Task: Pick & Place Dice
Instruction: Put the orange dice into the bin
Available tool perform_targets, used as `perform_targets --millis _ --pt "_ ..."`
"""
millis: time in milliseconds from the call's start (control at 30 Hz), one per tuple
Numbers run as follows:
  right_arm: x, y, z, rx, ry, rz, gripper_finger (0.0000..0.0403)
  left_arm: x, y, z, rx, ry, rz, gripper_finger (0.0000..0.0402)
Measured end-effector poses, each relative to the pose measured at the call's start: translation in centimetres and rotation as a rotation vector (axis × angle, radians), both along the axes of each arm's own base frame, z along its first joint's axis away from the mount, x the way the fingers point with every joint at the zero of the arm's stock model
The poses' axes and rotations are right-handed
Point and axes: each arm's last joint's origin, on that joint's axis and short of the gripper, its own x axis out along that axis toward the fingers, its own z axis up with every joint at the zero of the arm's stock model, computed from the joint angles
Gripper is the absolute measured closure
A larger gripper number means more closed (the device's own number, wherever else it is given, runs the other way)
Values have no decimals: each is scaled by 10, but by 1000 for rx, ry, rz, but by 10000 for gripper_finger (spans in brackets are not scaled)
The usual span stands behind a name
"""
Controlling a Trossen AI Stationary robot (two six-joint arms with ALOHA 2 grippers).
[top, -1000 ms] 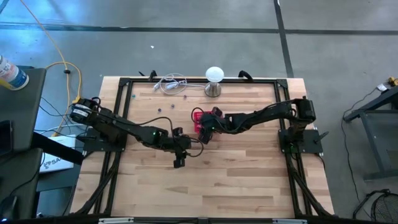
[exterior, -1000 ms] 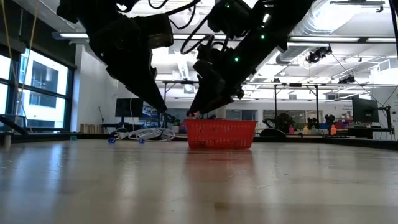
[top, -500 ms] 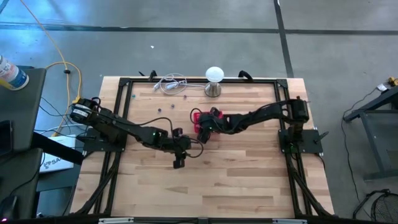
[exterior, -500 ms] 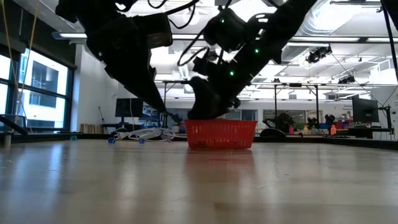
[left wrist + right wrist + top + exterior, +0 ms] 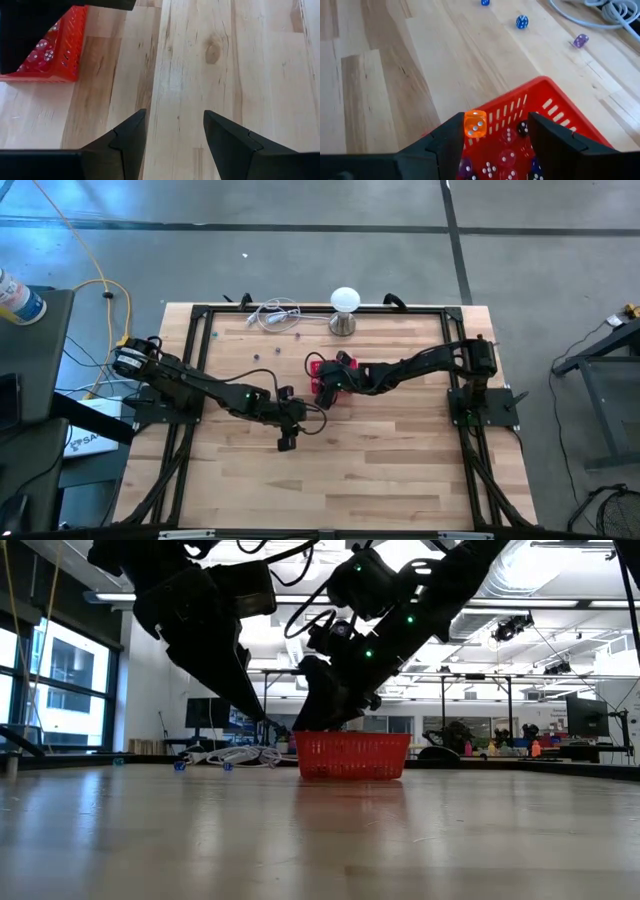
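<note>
The red mesh basket (image 5: pixel 314 366) stands on the table's middle, with several dice (image 5: pixel 507 159) lying in it. My right gripper (image 5: pixel 495 135) hangs open over the basket's left end (image 5: pixel 310 745), fingers slanting down. An orange die (image 5: pixel 475 124) shows by the inner side of one of its fingers, above the dice in the basket. My left gripper (image 5: pixel 174 135) is open over bare wood nearer the table's front (image 5: pixel 287 442), with nothing between its fingers. Loose dice (image 5: pixel 521 22) lie on the table beyond the basket. My right gripper's fingers stand wider apart than the orange die (image 5: pixel 475 124). The die shows close against one finger (image 5: pixel 451 137) only; I cannot tell whether it touches that finger or is clear of it.
A white ball lamp (image 5: pixel 344 302) on a metal base and a coiled white cable (image 5: pixel 272 315) sit at the table's far edge. A black frame (image 5: pixel 200 315) runs round the table. Bare wood lies in front of the basket and to its right.
My right gripper has sunk a little toward the basket's left end and tipped further downward; its fingers have kept the same gap. The basket has stayed where it was.
</note>
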Motion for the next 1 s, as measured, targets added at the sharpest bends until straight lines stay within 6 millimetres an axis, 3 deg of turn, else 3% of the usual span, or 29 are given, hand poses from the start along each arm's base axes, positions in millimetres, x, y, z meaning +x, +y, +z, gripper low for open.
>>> perform_targets --millis 467,1000 --pt "4 -3 6 36 -88 -39 198 0 0 0 5 0 -5 213" --pt "0 -3 1 98 -46 -96 198 -2 -3 -1 0 17 -3 213"
